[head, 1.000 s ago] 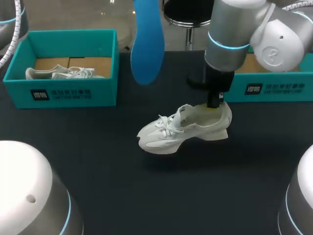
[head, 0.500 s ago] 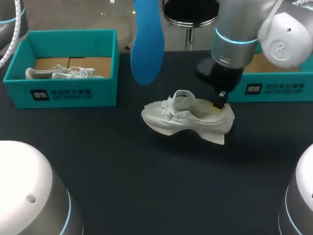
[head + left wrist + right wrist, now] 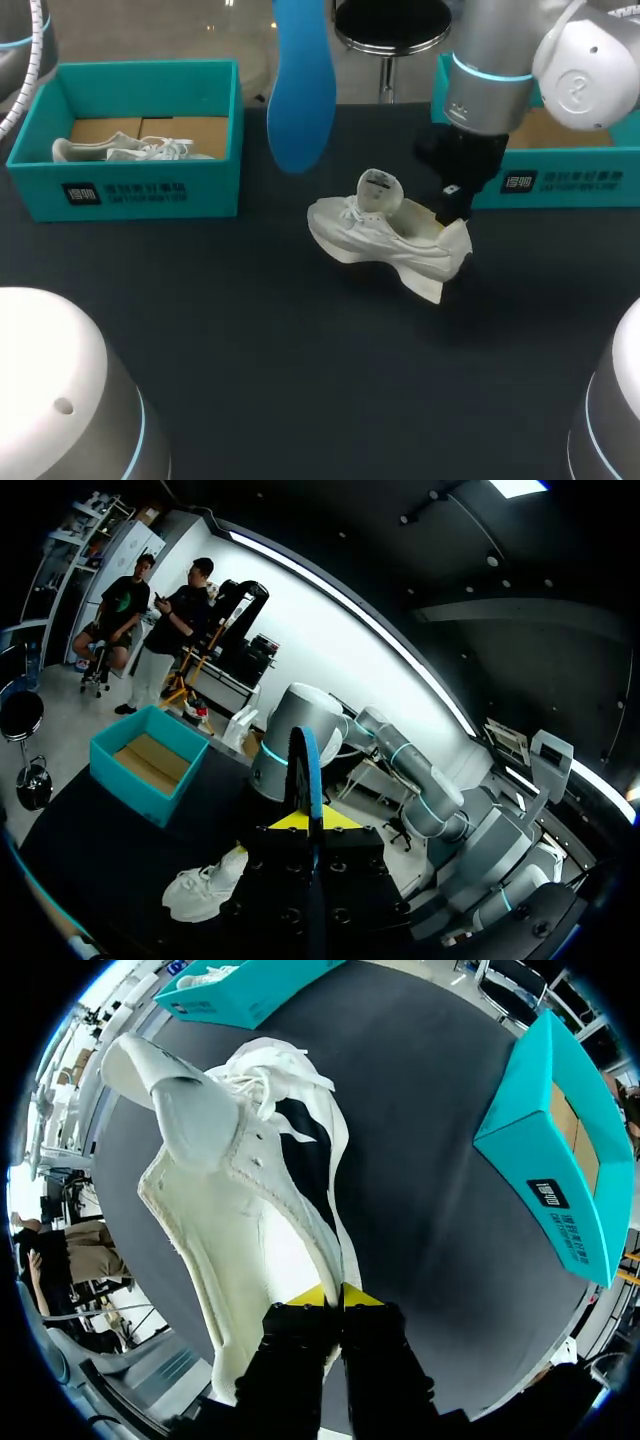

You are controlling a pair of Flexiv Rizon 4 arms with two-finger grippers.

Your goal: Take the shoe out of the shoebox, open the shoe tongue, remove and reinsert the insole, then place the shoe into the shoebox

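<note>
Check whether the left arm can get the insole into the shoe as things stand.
Probably yes. The left pincer holds the insole above the table, nothing between it and the shoe; the tongue stands up, the mouth open. The right pincer clamps the heel rim, so that end may be tight.

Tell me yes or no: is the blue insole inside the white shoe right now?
No, the blue insole is held upright in the left hand, in the air and apart from the white shoe.
</note>
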